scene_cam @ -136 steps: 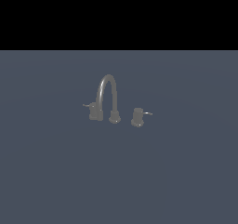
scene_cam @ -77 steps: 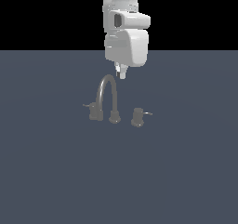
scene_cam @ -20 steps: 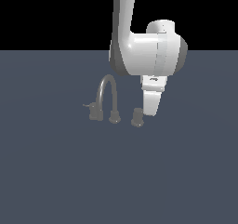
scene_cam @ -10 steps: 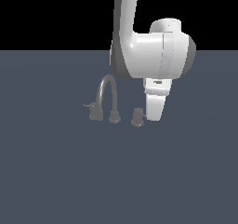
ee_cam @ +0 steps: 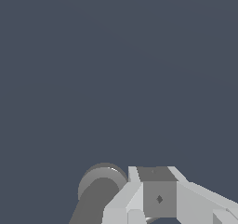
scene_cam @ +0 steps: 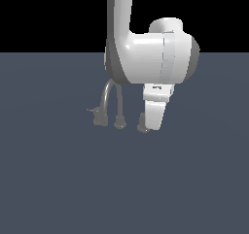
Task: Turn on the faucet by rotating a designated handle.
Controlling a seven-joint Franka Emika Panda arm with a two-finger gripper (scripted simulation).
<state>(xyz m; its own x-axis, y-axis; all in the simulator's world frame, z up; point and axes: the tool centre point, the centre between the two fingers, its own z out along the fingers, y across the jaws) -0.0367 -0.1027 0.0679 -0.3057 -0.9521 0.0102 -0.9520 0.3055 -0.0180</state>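
Both views are dim, evenly lit renders, sharp throughout, with no blur, glare or edge distortion. The slate-blue bench (scene_cam: 58, 179) carries no cast shadows, even beneath the fingers (scene_cam: 154, 117). The white arm (scene_cam: 155, 58) shades softly from bright to grey. The exterior view's backdrop is flat black.

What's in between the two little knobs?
The faucet's arched spout, on its round foot, stands between the blocky knob and the designated handle, seen in the exterior view.
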